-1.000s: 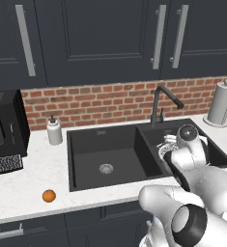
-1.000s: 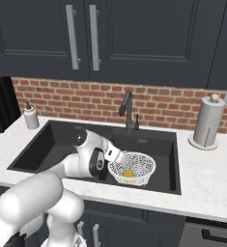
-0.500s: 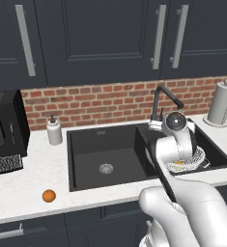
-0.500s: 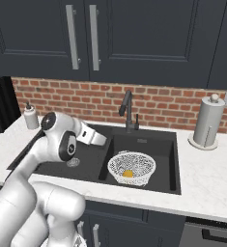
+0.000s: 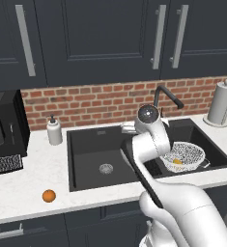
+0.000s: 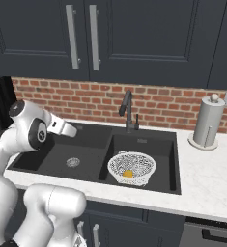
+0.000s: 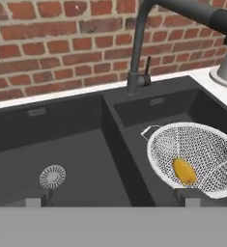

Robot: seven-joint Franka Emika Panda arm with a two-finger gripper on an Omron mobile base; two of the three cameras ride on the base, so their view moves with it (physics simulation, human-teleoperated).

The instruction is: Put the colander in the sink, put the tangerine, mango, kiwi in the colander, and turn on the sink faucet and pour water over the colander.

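Sink point(image 6: 91, 166), matte black with two basins, lies set into the white marble counter point(image 5: 23, 185) under a red brick wall. Its tall black faucet point(image 6: 127, 111) rises at the back between the basins, spout angled down. In the right basin sits the white speckled colander point(image 6: 132, 166), upright on the basin floor, with one yellow-orange mango point(image 7: 184, 171) lying inside it near the bottom. The tangerine point(image 5: 49, 196) rests on the counter's front edge, well to the left of the sink and apart from everything else. The pincer point(image 7: 110, 200) hangs above the left basin, its two grey fingertips point(image 7: 33, 201) spread as wide as they go, both over that basin; nothing lies between them and they touch nothing.
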